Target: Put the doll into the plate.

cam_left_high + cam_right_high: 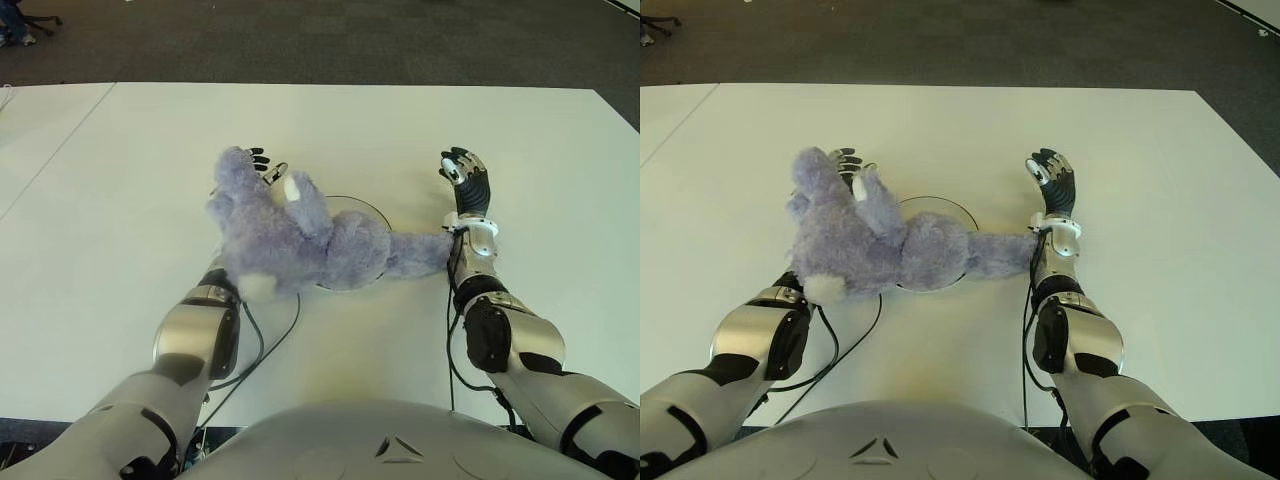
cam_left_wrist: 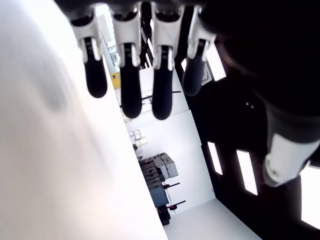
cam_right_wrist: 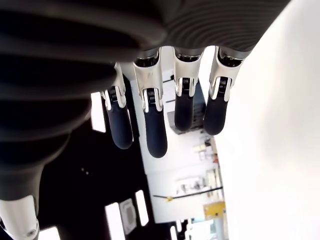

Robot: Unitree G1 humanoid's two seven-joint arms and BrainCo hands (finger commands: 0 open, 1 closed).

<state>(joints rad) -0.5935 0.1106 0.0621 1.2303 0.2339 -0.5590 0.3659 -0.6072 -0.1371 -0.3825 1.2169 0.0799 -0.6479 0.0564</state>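
Sprawling across the plate (image 1: 372, 212) mid-table, the doll (image 1: 290, 235) is lying with its head over the dish and its body spilling off toward the left hand (image 1: 262, 163), whose fingers are poking out behind it. In the right eye view, the right hand (image 1: 1053, 180) is showing beyond the doll's ears, well in from the right edge. Each wrist view is showing straight, spread fingers holding nothing (placement looks nearly done). Next: letting the doll be.

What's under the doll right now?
The plate lies under the doll; only its far rim and a bit of its near rim show. The left hand peeks out behind the doll's legs; the palm is covered.
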